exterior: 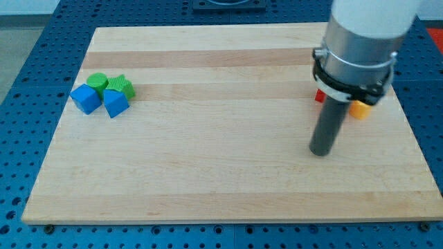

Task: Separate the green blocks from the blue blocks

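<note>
Two green blocks and two blue blocks sit bunched together at the view's left of the wooden board (208, 166). A round green block (97, 82) and a ridged green block (122, 86) are at the top of the bunch. A blue cube (86, 98) and a blue wedge-like block (115, 103) lie just below them, touching. My tip (320, 151) rests on the board at the view's right, far from the bunch, with a red block and an orange block near it.
A red block (320, 96) and an orange block (358, 109) lie at the view's right, partly hidden behind the arm's grey body (360, 48). A blue perforated table surrounds the board.
</note>
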